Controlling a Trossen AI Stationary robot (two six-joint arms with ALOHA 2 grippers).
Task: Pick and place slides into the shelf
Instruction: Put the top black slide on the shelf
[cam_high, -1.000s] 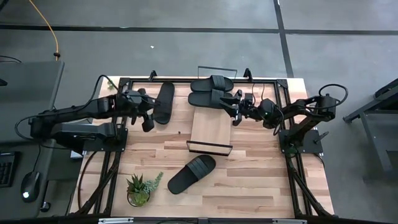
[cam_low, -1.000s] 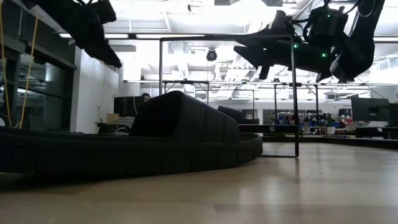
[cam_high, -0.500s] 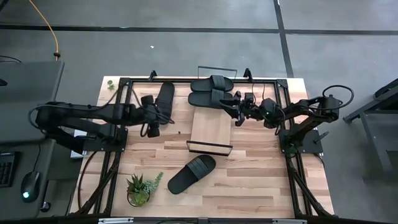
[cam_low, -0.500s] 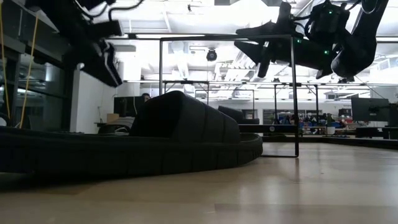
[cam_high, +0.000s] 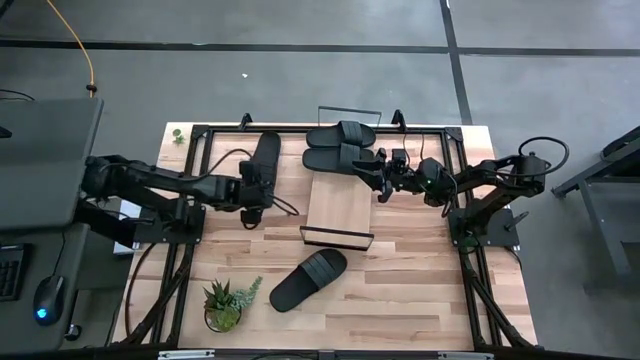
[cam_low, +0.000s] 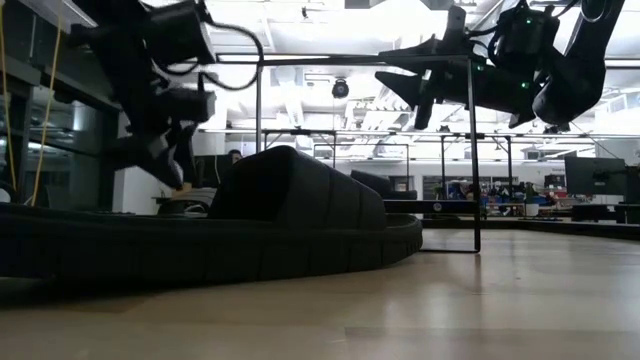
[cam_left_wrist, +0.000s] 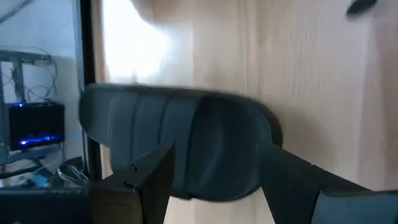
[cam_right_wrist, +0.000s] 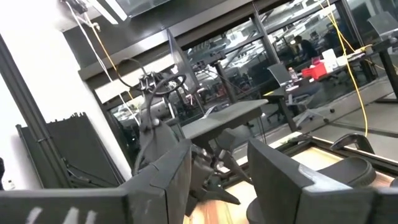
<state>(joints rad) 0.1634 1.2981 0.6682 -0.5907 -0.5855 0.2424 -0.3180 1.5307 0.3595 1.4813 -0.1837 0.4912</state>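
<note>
The left arm is the part in motion: over the last second its gripper (cam_high: 252, 197) has been lowering toward the loose slide (cam_high: 264, 163) lying at the rear left, and it is now hanging directly over that slide's near end. In the left wrist view the two fingers (cam_left_wrist: 149, 180) are standing apart, still above the slide and not yet around its strap (cam_left_wrist: 180, 146); nothing is being held yet. Judgement: this is the approach to a third pick, with the rest of the descent and the closing still to come.

The right gripper (cam_high: 382, 178) is showing no change across the same second. It is hovering beside the two slides (cam_high: 340, 147) already lying side by side at the shelf's far end, fingers parted and empty in its wrist view.

The shelf (cam_high: 340, 205), a light board in a black wire frame, is sitting mid-table with its near half bare, so room remains for two more. A fourth slide (cam_high: 308, 279) is lying at an angle on the tabletop in front of the shelf, near a potted plant (cam_high: 226, 301).

All slides are plain black, with oval soles and broad ribbed straps.
</note>
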